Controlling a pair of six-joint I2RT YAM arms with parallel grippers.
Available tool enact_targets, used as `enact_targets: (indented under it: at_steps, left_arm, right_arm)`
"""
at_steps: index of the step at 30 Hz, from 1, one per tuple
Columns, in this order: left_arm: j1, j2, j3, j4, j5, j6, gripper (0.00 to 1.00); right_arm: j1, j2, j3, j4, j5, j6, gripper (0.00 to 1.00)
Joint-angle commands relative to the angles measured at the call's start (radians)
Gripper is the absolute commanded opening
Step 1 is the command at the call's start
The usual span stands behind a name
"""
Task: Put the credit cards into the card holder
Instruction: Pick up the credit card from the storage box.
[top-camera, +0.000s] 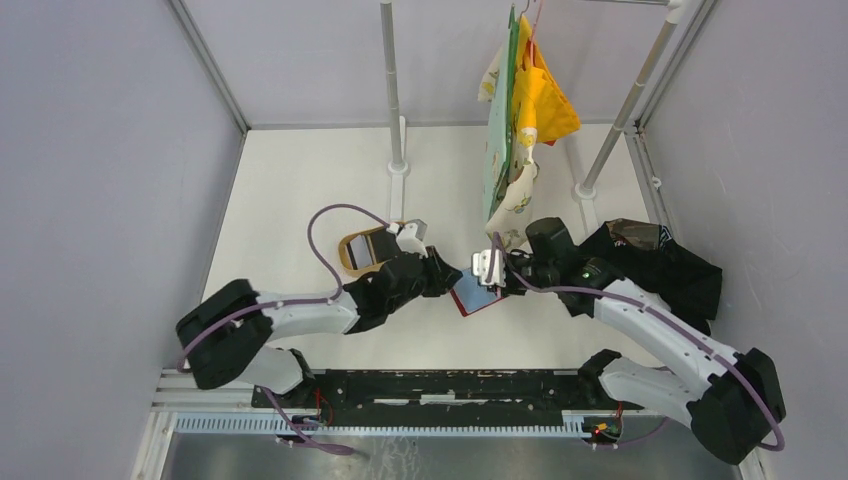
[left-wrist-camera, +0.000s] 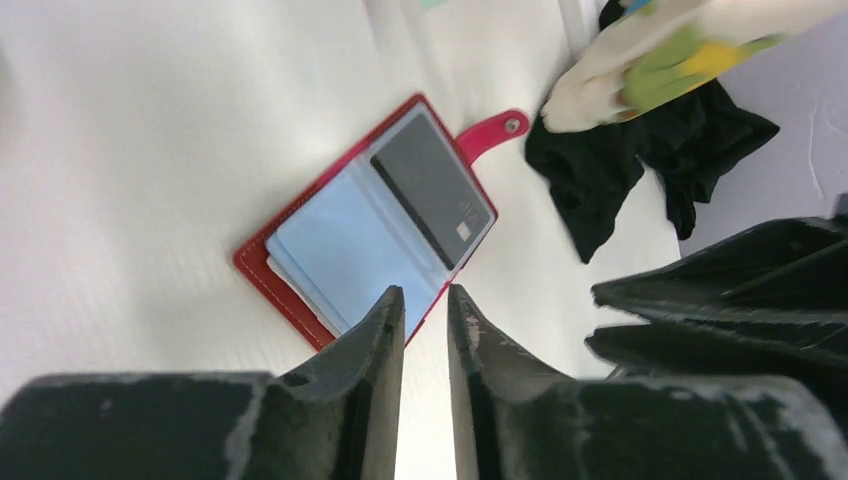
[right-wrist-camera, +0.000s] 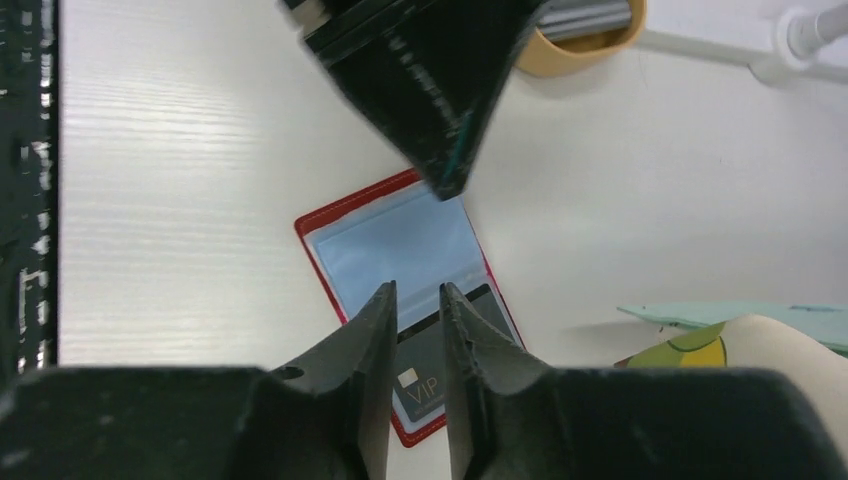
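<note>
Top view: the card holder (top-camera: 476, 294) lay open on the table (top-camera: 300, 200) between the left gripper (top-camera: 452, 278) and the right gripper (top-camera: 490, 270), with the tan tray (top-camera: 362, 250) near the left one.
Left wrist: the fingers (left-wrist-camera: 380, 330) were slightly parted and gripped nothing; a dark credit card (left-wrist-camera: 432, 195) sat in the holder's far pocket.
Right wrist: the fingers (right-wrist-camera: 375, 330) were barely parted and empty, over that card.

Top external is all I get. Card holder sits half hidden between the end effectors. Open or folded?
Observer: Open. Left wrist shows the card holder lying flat, inside facing up.
Operator: Any card in?
Observer: One dark card, in the sleeve on the snap tab side.
Operator: End effectors holding anything?
Observer: No. The left end effector and right end effector each show a narrow empty gap between the jaws.
</note>
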Motion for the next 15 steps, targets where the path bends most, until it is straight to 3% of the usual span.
enact_targets:
  at_steps: [1,3,5,7,11,15]
  left_arm:
    - [-0.003,-0.197,0.086,-0.347,-0.176,0.28,0.36]
    - [-0.003,-0.264,0.128,-0.482,-0.26,0.334,0.55]
    - [0.0,-0.3,0.179,-0.619,-0.348,0.371,0.79]
    - [0.007,-0.295,0.228,-0.737,-0.435,0.366,0.97]
    - [0.053,-0.272,0.269,-0.859,-0.476,0.343,1.0]
    - [0.143,-0.299,0.217,-0.84,-0.431,0.311,0.99]
  right_arm:
    - [-0.02,-0.099,0.028,-0.058,-0.193,-0.096,0.32]
    - [-0.027,-0.128,0.014,-0.037,-0.204,-0.097,0.47]
    - [-0.028,-0.124,-0.021,-0.028,-0.247,-0.148,0.75]
    - [-0.029,-0.085,-0.042,-0.048,-0.32,-0.222,0.81]
    - [-0.017,0.049,0.098,-0.167,-0.357,-0.228,0.77]
    - [0.065,0.11,0.14,-0.003,-0.155,-0.019,0.75]
